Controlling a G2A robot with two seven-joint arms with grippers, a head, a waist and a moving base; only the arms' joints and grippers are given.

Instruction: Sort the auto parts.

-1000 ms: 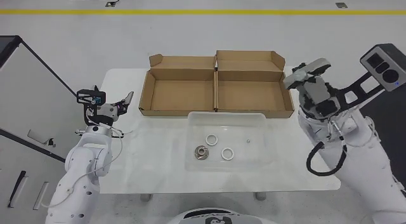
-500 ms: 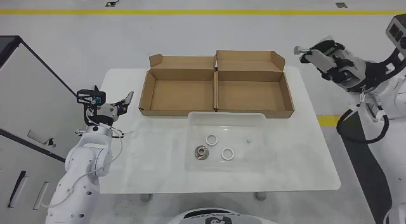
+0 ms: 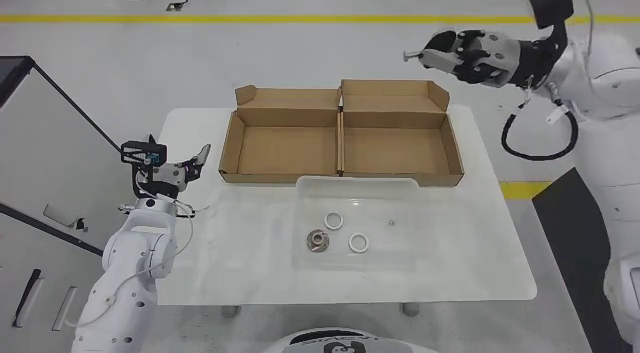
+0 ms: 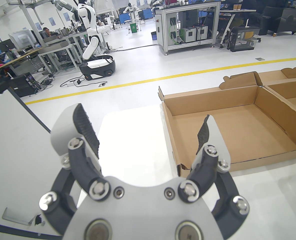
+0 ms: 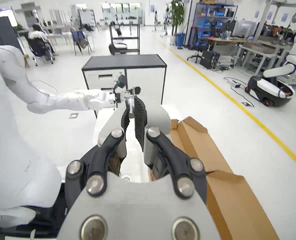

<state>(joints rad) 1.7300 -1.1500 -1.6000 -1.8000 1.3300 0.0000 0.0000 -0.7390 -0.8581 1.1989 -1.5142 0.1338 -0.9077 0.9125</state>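
**Bolt Held Aloft; Box Placement Pending**

A small silver threaded metal bolt (image 5: pixel 130 107) was clamped between the pads of the right gripper (image 5: pixel 133 111). That gripper was held in the air beyond the far edge of the white bench (image 3: pixel 240 253), at about one o'clock from the bench's middle in the top view. The left gripper (image 4: pixel 143 117) was held at nine o'clock, fingers spread wide with nothing between them, just beside the left of two open brown cardboard boxes (image 3: pixel 280 153). At six o'clock of the boxes a clear plastic tray (image 3: pixel 400 248) was set, in which two white rings (image 3: pixel 333 220) and a grey metal hub (image 3: pixel 317 240) lay.

The step in hand was judged to be the carrying of the bolt to its box. The sorting was judged barely begun, as both boxes were seen bare. For the next move, the bolt would need to be brought down over the right-hand cardboard box (image 3: pixel 395 151) and released low, so that a bounce out could be avoided.
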